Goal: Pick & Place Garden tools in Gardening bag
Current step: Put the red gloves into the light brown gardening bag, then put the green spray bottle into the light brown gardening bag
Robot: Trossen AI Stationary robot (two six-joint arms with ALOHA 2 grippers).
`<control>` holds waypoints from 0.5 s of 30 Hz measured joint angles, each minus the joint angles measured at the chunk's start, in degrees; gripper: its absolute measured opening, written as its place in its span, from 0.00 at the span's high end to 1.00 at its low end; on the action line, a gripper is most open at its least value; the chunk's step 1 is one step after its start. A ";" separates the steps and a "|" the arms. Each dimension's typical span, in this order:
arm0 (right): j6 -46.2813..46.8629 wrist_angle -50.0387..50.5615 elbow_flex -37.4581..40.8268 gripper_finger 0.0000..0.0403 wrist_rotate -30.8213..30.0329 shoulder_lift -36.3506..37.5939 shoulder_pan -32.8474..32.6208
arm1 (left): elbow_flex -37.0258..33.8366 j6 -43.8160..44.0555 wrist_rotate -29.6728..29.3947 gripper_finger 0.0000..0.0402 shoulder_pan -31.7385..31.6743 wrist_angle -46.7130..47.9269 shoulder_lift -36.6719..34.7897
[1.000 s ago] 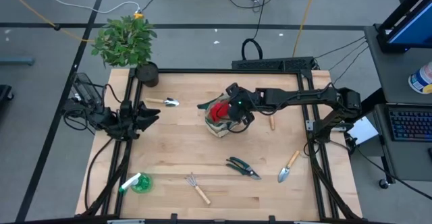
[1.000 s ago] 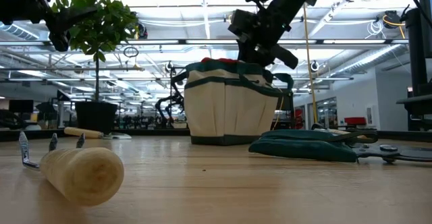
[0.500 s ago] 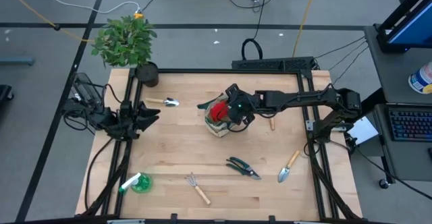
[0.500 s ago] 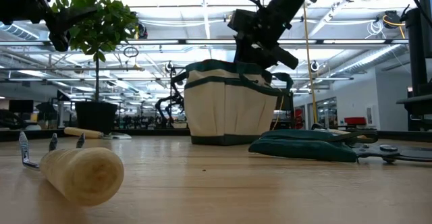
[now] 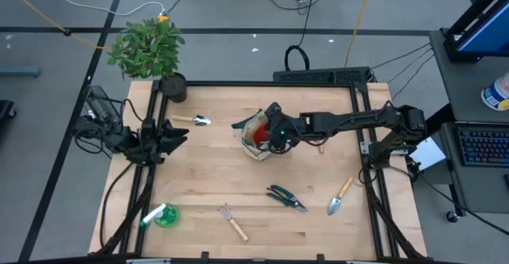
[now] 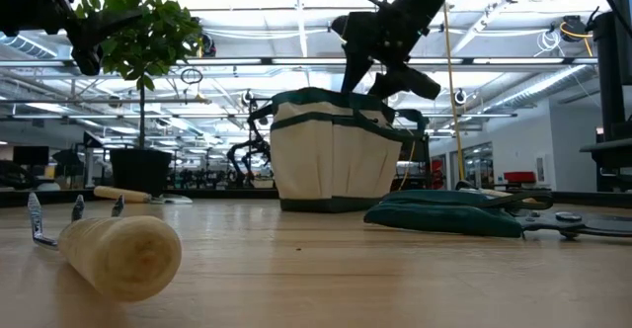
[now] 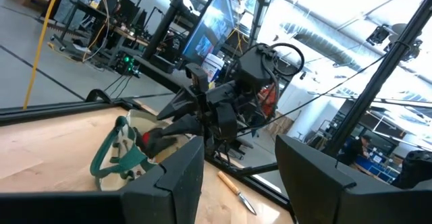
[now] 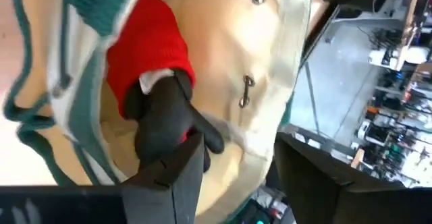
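The beige gardening bag (image 5: 256, 141) with green trim stands upright on its base at mid-table, also in the low view (image 6: 336, 150). Red-black gloves (image 8: 148, 69) lie inside it and show red from above (image 5: 256, 131). My right gripper (image 5: 270, 131) hangs just over the bag's rim (image 6: 380, 79), slanting down from the table's right. It is open (image 8: 239, 177), with nothing between its fingers. My left gripper (image 5: 173, 133) waits open at the table's left edge (image 7: 239, 183).
Loose tools lie flat on the table: a trowel (image 5: 196, 120) far left, pruning shears (image 5: 285, 197), another trowel (image 5: 339, 197), a rake (image 5: 232, 220), a green-white sprayer (image 5: 161, 215) and a wooden-handled tool (image 5: 320, 143) right of the bag. A potted plant (image 5: 149, 48) stands at the far-left corner.
The red gloves, which stuck up above the bag's rim in the low view, have sunk inside the bag and out of sight there. My right gripper has rolled about its own line over the bag and shifted a little toward the table's near edge.
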State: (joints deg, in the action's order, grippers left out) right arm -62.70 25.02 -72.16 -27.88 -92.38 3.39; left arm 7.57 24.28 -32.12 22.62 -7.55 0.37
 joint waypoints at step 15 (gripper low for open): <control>-6.58 -5.13 0.00 0.57 -11.61 0.00 -2.90 | 0.00 0.00 0.00 0.52 0.01 -0.01 0.00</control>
State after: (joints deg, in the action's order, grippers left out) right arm -69.28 19.89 -72.16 -39.49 -92.38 0.49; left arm 7.57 24.29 -32.12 22.63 -7.57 0.37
